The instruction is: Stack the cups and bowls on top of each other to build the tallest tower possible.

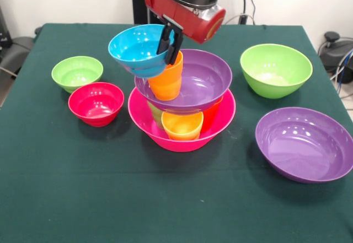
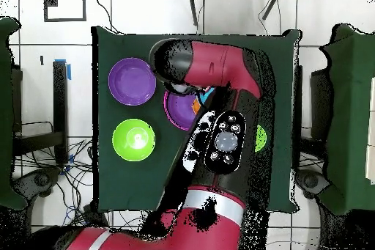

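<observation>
My gripper [image 1: 167,54] is shut on the right rim of the blue bowl [image 1: 135,47], which hangs tilted at the top left of the tower. Right beside it an orange cup [image 1: 166,82] stands in a wide purple bowl [image 1: 201,80]. That purple bowl rests on three cups inside the large hot-pink bowl [image 1: 182,142]: a yellow-orange cup [image 1: 182,126] in front, a green cup [image 1: 154,113] on the left and a red-orange cup [image 1: 212,116] on the right. In the overhead view the arm [image 2: 220,71] covers most of the tower, and only part of the purple bowl [image 2: 178,111] shows.
A small light-green bowl [image 1: 77,72] and a red bowl [image 1: 96,104] sit left of the tower. On its right lie a medium light-green bowl [image 1: 276,69] [image 2: 133,139] and a second purple bowl [image 1: 304,144] [image 2: 132,81].
</observation>
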